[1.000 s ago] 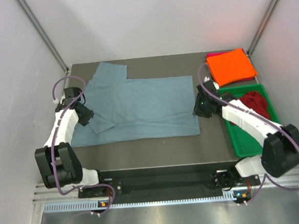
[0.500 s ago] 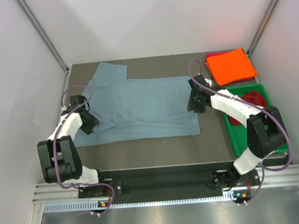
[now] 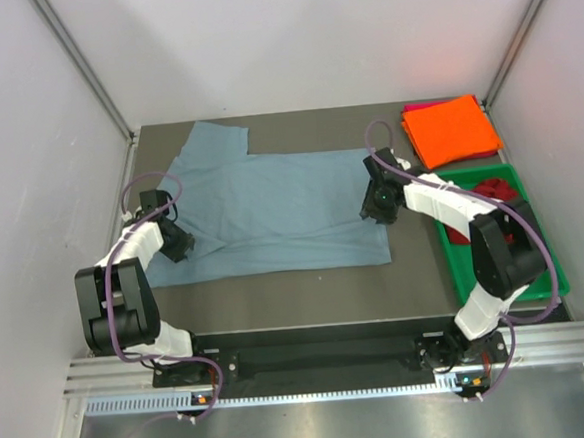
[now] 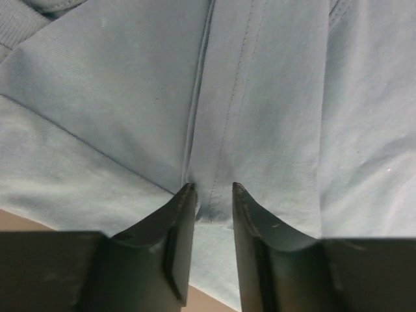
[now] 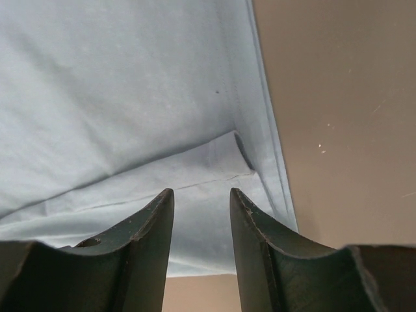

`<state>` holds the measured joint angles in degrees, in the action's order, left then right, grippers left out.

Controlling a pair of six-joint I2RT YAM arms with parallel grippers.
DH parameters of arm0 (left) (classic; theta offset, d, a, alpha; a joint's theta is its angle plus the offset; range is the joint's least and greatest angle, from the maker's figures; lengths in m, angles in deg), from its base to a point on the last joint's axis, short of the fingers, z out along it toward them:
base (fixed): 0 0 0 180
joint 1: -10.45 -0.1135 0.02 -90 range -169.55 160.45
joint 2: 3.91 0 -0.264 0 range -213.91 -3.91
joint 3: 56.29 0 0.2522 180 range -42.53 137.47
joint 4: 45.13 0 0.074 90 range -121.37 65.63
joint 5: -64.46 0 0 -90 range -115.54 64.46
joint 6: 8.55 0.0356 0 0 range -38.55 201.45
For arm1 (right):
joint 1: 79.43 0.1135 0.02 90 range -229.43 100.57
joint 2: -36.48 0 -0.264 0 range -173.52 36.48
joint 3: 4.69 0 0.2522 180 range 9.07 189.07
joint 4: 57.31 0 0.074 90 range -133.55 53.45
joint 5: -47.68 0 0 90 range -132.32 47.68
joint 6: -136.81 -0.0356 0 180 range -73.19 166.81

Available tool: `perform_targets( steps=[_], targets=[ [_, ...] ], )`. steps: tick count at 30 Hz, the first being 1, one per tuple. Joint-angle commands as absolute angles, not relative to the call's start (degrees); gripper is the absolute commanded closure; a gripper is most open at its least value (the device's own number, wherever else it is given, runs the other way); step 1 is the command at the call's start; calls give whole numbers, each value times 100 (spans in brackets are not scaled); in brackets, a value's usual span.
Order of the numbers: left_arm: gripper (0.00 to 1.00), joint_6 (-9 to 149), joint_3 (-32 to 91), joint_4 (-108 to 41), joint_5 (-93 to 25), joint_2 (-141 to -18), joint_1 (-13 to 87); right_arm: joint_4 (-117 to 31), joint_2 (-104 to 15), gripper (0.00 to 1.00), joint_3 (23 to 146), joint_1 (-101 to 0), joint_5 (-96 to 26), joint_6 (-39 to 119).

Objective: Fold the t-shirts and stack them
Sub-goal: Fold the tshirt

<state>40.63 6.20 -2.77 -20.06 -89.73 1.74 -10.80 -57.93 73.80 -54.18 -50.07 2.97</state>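
The blue-grey shirt (image 3: 271, 210) lay lengthwise across the surface (image 3: 416, 275), left gripper (image 4: 211, 190) over its sleeve end, right gripper (image 5: 201, 192) over its hem edge (both slightly spread, holding nothing).

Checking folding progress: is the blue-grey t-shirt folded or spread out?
Spread out: the blue-grey t-shirt lies flat across the table, far sleeve extended, only its near-left corner doubled over.

A dark, matte grey-brown worktop (image 3: 308, 303) sits inside a box of plain white panels: a back wall (image 3: 299, 38), a left wall (image 3: 20, 198) and a right wall (image 3: 574, 159). Two slanting aluminium struts (image 3: 81, 63) mark the rear corners. An aluminium rail (image 3: 323, 377) runs along the near edge, with a brushed metal sheet (image 3: 327, 427) below it. The light is soft and even, casting only faint shadows.
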Motion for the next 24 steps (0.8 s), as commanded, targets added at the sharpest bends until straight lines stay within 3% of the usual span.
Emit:
perform_targets(
  steps=[1,11,24],
  targets=[
    [67,3944,677,-589,-2114,-9022,183,-814,-6072,59,7762,-5430,-5172,-161],
    [99,3979,941,-404,-1947,-8969,210,-629,-6503,58,7885,-5500,-5243,-839],
    [100,3943,1029,-448,-2009,-8960,210,-330,-6767,58,8193,-5544,-5462,-1023]
  ],
)
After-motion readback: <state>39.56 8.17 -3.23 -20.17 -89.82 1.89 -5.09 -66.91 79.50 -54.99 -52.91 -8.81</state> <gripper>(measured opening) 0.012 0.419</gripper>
